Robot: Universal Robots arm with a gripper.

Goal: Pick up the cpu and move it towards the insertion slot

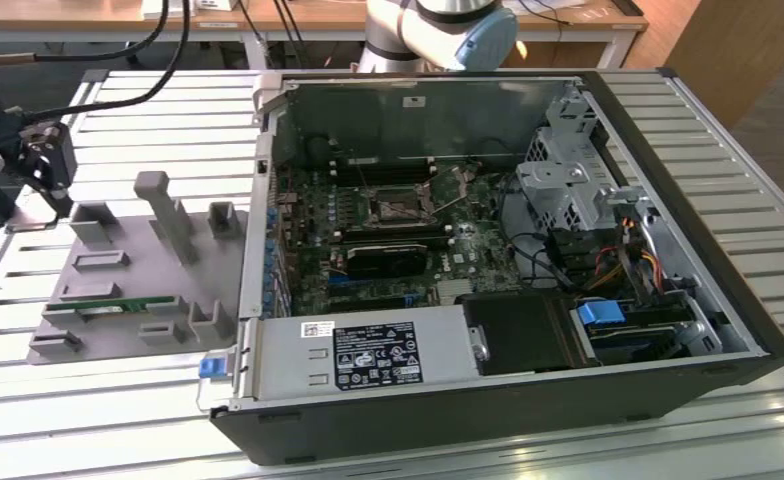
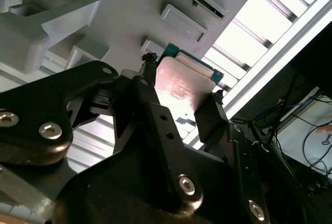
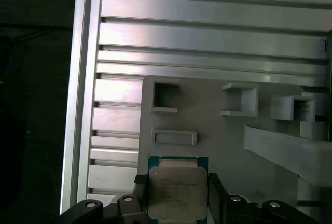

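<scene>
The cpu [image 3: 176, 192], a square chip with a silvery top and a thin green rim, sits between the two black fingers of my gripper [image 3: 176, 197], which is shut on it. The second wrist view shows the same grip, fingers on opposite edges of the cpu [image 2: 182, 88], and my gripper [image 2: 181, 83] hangs well above the level of the grey holder plate [image 2: 129, 16]. In the exterior view my gripper [image 1: 48, 170] is at the far-left corner of that plate [image 1: 139, 280]. The insertion slot [image 1: 399, 208], a metal-framed square socket, lies inside the open computer case, well to the exterior view's right.
The grey plate carries raised posts and pockets [image 1: 168, 215] and a long green memory stick [image 1: 112, 303]. The case wall [image 1: 261, 200] stands between plate and motherboard. A black block [image 1: 381, 262] sits below the socket. The slatted metal table [image 1: 45, 400] ends just beyond my gripper.
</scene>
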